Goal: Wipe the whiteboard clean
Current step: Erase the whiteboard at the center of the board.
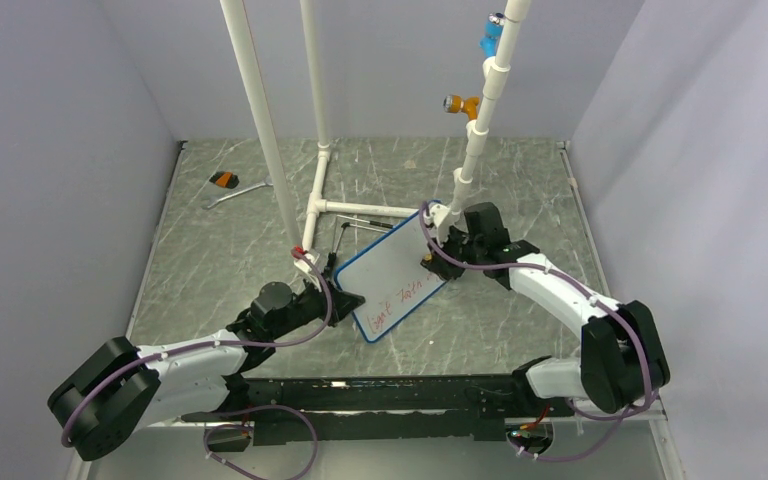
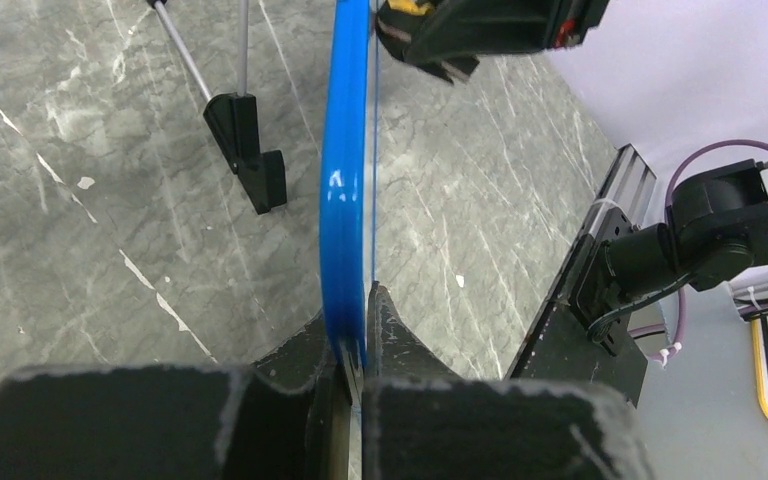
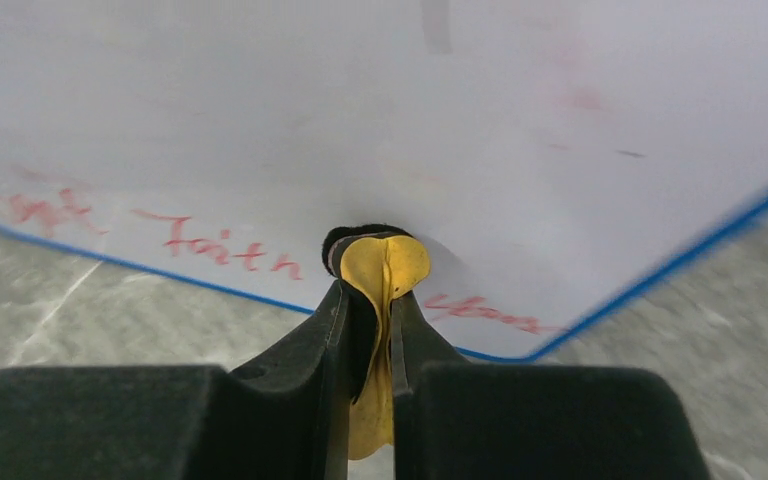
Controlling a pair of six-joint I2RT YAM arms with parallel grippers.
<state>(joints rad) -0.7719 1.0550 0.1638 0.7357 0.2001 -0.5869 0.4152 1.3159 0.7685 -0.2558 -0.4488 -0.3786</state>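
Note:
The whiteboard (image 1: 392, 272), white with a thin blue frame, is held tilted above the table. Red handwriting (image 1: 401, 298) runs along its lower edge; the upper part is plain white. My left gripper (image 1: 346, 298) is shut on the board's left blue edge (image 2: 345, 180), seen edge-on in the left wrist view between the fingers (image 2: 392, 335). My right gripper (image 1: 432, 258) is shut on a yellow eraser (image 3: 380, 268) with a black pad, pressed against the board's face (image 3: 360, 110) just above the red words (image 3: 215, 245). The right gripper also shows in the left wrist view (image 2: 480, 30).
A white pipe frame (image 1: 318, 190) stands behind the board, with orange (image 1: 460, 104) and blue (image 1: 490, 40) fittings on the right pipe. A wrench (image 1: 232, 193) and an orange-black item (image 1: 224, 180) lie at the back left. The board's black foot (image 2: 255, 160) hangs free. A black rail (image 1: 380, 395) runs along the near edge.

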